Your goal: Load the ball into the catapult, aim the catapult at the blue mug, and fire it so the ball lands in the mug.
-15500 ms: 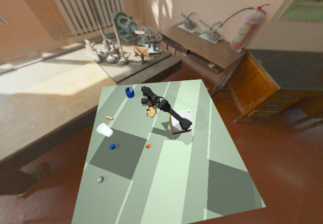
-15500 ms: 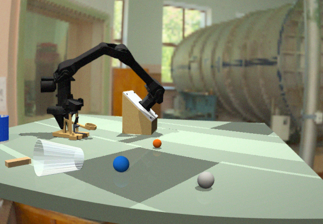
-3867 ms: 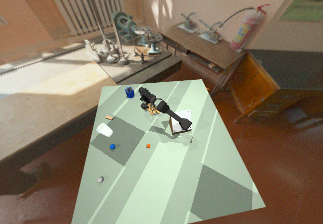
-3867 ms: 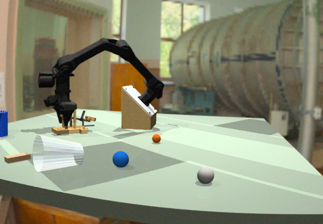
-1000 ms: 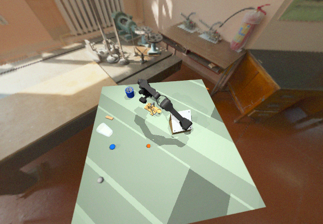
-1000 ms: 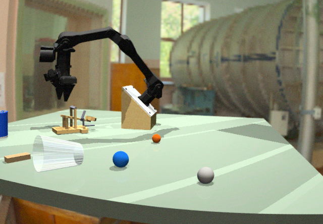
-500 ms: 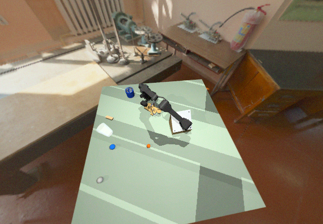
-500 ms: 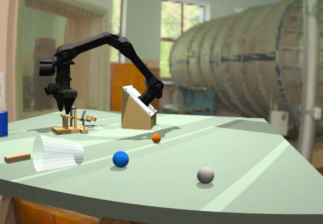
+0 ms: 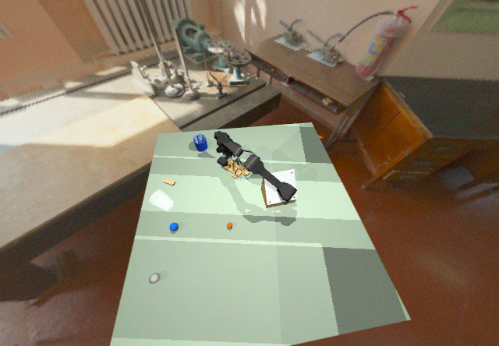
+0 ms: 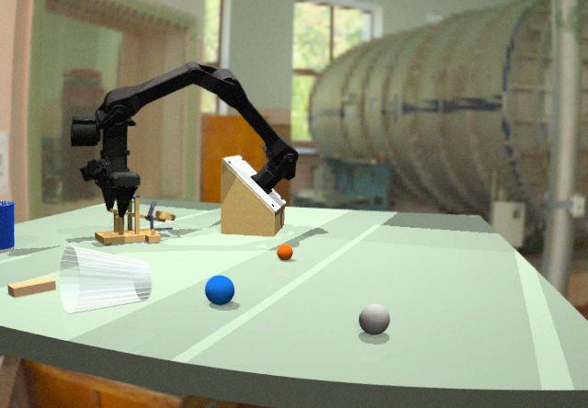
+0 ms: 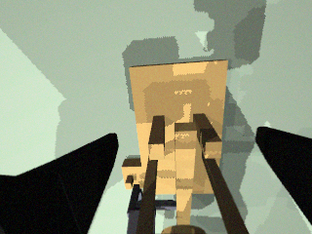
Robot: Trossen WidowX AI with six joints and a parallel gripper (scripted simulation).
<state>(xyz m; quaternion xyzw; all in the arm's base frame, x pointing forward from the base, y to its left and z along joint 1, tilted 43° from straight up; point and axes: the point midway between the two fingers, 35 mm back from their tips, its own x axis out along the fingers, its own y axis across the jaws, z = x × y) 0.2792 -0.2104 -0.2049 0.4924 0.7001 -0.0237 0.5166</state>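
The wooden catapult [image 9: 235,167] [image 10: 128,238] [image 11: 210,83] stands between the arm's base and the blue mug [image 9: 199,142] [image 10: 6,225], which is cut by the left edge in the exterior view. My gripper [image 10: 115,211] [image 11: 184,136] is open and empty, pointing down over the catapult, fingers on both sides of its uprights in the wrist view. The catapult's cup shows no ball in the exterior view. An orange ball [image 9: 229,225] [image 10: 285,252], a larger blue ball [image 9: 173,226] [image 10: 219,289] and a grey ball [image 9: 153,277] [image 10: 374,319] lie apart on the table.
The arm is mounted on a sloped wooden block [image 10: 246,216] with a white top. A clear plastic cup [image 9: 161,199] [image 10: 104,280] lies on its side near a small wooden bar [image 9: 168,181] [image 10: 31,287], towards the table's edge.
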